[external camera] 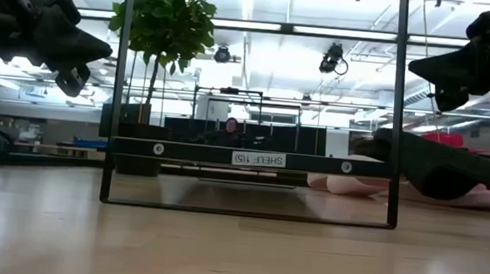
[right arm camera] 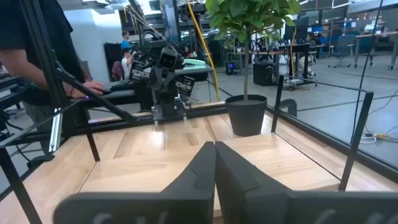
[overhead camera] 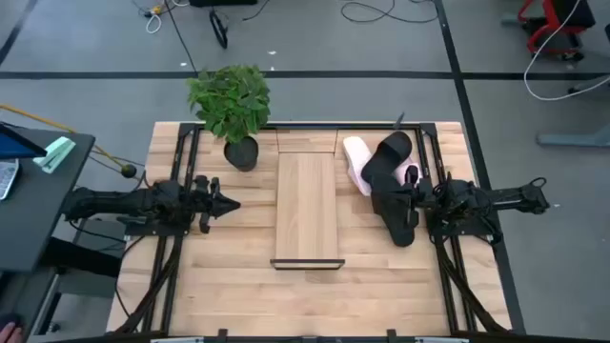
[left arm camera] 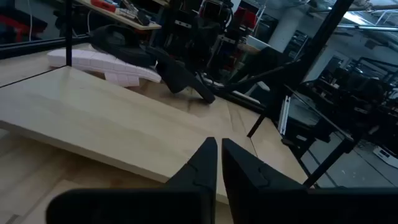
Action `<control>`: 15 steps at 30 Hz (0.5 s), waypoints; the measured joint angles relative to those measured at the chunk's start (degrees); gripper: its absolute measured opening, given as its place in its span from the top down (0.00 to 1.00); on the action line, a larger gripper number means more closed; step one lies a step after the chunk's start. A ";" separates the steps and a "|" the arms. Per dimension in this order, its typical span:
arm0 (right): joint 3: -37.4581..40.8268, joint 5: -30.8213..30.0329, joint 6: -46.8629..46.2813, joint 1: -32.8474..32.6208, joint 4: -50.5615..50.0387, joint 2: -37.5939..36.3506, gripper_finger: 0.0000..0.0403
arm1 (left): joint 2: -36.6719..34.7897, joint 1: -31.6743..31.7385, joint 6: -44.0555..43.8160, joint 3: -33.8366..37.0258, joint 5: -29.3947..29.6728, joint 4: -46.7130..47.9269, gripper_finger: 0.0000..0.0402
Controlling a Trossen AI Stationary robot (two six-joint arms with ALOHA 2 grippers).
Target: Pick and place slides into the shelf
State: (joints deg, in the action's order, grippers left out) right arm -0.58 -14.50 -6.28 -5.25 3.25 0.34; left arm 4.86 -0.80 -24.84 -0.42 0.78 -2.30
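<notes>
The shelf (overhead camera: pixel 307 205), a low rack with a light plank top on a thin black frame, stands in the middle of the table. Right of it the slides lie in a heap on the tabletop: two pale pink ones (overhead camera: pixel 355 160), a black one (overhead camera: pixel 389 157) partly over them, and another black one (overhead camera: pixel 398 221) nearer. In the low view the black slide (external camera: pixel 453 171) and a pink one (external camera: pixel 355 186) show behind the shelf's frame. My right gripper (overhead camera: pixel 408 193) hangs shut above the heap, raised clear of it (external camera: pixel 425 71). My left gripper (overhead camera: pixel 232 203) is shut, left of the shelf and off the table (external camera: pixel 89 55).
A potted plant (overhead camera: pixel 233 110) stands at the table's far edge, left of the shelf. Black frame rails (overhead camera: pixel 176 191) run along both sides of the table. People are at desks beyond the table's left side (right arm camera: pixel 37 56).
</notes>
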 joint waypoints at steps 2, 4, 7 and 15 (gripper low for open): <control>0.00 0.00 0.00 0.00 0.02 0.00 0.97 | -0.01 0.00 0.02 0.01 0.00 0.02 0.92; 0.00 0.01 0.00 0.02 0.00 0.00 0.97 | -0.02 0.00 0.00 0.00 -0.02 0.00 0.91; 0.00 0.00 0.00 0.02 0.02 0.00 0.97 | 0.00 -0.02 0.00 0.02 -0.02 0.00 0.90; 0.00 0.02 0.00 0.00 0.00 0.00 0.97 | -0.01 0.00 0.00 0.01 -0.02 0.01 0.91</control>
State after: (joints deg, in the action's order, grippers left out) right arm -0.58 -14.48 -6.28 -5.26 3.25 0.34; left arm 4.85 -0.80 -24.84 -0.41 0.75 -2.29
